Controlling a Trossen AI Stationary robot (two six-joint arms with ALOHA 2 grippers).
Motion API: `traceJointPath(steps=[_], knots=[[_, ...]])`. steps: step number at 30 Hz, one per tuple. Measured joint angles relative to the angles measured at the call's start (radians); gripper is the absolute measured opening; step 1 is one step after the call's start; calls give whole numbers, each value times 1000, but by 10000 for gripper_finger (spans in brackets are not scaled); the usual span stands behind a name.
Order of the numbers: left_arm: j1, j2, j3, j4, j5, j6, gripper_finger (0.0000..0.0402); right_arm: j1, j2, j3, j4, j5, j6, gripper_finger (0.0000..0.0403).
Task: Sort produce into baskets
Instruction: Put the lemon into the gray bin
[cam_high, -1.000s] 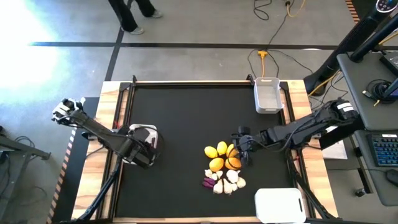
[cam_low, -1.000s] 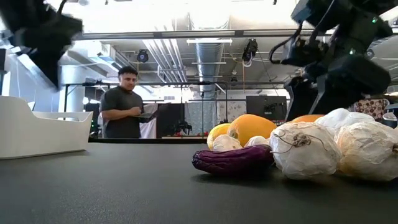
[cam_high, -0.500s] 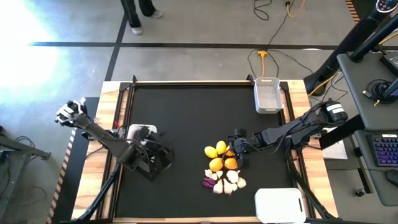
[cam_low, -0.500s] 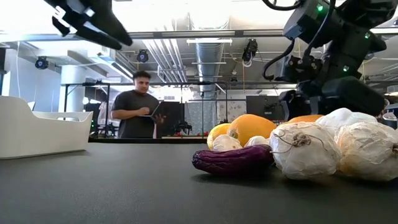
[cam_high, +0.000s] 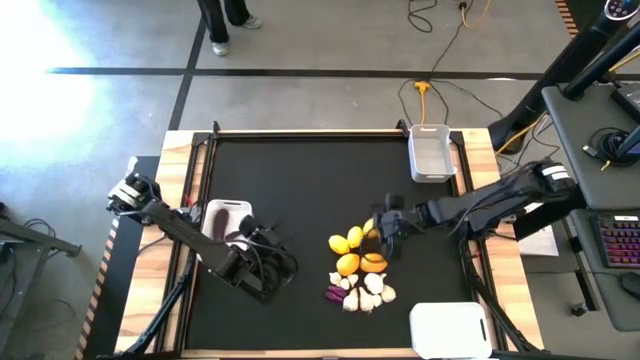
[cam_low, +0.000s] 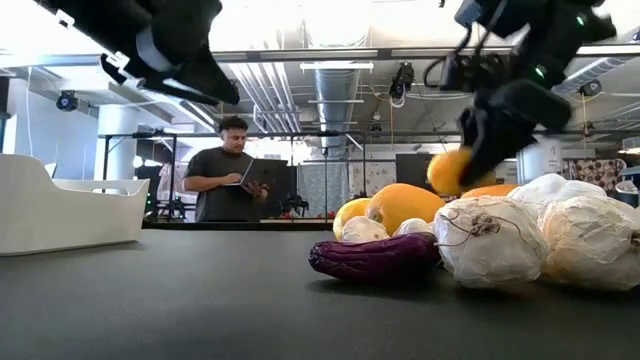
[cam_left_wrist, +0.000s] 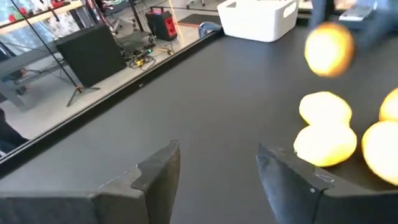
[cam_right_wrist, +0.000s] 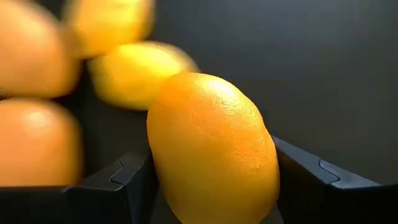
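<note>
- White plastic bins sit at three spots on the black table (cam_high: 300, 180): one bin at the far right corner (cam_high: 430, 152), one bin at the near edge (cam_high: 448, 330) toward the right, and one bin by the left edge (cam_high: 222, 214), partly covered by the left arm.
- Whether anything lies inside the bins cannot be made out.
- Right gripper (cam_high: 385, 232) pinches an orange citrus fruit (cam_right_wrist: 214, 149) between its fingers, lifted just above the produce pile (cam_high: 358, 270).
- That fruit shows blurred in the low view (cam_low: 455, 172) and in the left wrist view.
- Left gripper (cam_high: 272, 268) hangs with its fingers spread, holding nothing, near the middle of the table, left of the pile.
- The pile, right of centre toward the near edge, holds yellow-orange citrus (cam_high: 348, 263), whitish papery bulbs (cam_low: 490, 240) and a dark purple vegetable (cam_low: 375, 257).
- A person (cam_low: 228, 185) stands beyond the table holding a laptop.
</note>
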Motion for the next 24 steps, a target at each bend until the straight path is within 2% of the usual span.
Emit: traceJointPath(steps=[5,10,14,20,24], knots=[[5,59,0,5,-33,0,179,-123,-71,154,-362,200,148,239],[6,93,0,1,-52,19,170,-325,-84,273,-642,253,207,242],[6,106,0,-11,-64,26,166,-524,-62,317,-718,245,205,240],[6,105,0,-37,-68,36,166,-780,35,353,-736,233,149,240],[7,105,0,-47,-78,45,166,-886,135,375,-730,145,117,241]])
